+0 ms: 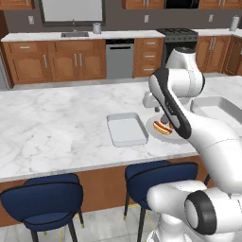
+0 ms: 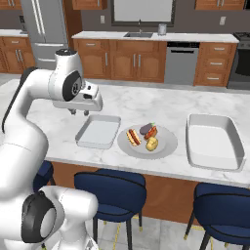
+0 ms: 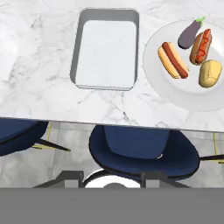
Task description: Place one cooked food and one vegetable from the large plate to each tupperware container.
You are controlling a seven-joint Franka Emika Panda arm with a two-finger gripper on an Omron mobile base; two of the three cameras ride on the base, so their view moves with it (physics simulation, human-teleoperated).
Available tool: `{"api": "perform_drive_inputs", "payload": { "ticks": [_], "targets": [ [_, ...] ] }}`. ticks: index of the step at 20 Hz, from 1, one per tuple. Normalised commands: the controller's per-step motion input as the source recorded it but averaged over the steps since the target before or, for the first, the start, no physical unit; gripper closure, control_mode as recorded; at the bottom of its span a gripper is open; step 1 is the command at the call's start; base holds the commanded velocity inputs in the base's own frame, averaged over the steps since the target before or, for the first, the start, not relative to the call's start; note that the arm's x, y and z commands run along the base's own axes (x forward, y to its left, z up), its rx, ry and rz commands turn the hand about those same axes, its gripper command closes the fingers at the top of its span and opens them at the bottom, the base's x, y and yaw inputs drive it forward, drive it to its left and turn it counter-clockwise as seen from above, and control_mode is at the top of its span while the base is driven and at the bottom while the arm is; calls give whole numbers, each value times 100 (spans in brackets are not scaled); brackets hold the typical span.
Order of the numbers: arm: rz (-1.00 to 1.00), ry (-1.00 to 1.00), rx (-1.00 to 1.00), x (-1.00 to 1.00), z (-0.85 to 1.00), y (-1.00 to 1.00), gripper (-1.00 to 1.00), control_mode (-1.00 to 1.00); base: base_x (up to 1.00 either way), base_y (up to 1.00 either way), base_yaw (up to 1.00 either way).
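While the gripper (image 2: 79, 111) hangs closed and empty above the counter on the near side of the smaller tupperware container (image 2: 97, 131), nothing has been moved. The large plate (image 2: 168, 144) lies right of that container and carries two hot dogs (image 3: 173, 59), an eggplant (image 3: 190, 34) and the yellowish-tan vegetable (image 3: 210, 73); the larger container (image 2: 215, 140) sits right of the plate. Risk: the items lie touching, so descending fingers may nudge a neighbour or pinch two at once.
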Motion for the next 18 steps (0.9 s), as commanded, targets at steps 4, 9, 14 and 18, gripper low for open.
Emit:
{"api": "perform_drive_inputs", "payload": {
  "ticks": [4,9,14,18],
  "targets": [
    [0,2,-5,18,-16,-8,-100,-100,0,0,0],
    [-6,9,-6,60,-72,-39,-100,-100,0,0,0],
    [-10,17,1,36,-67,-72,-100,-100,0,0,0],
    [-3,14,0,43,-50,-45,-100,-100,0,0,0]
  ]
}}
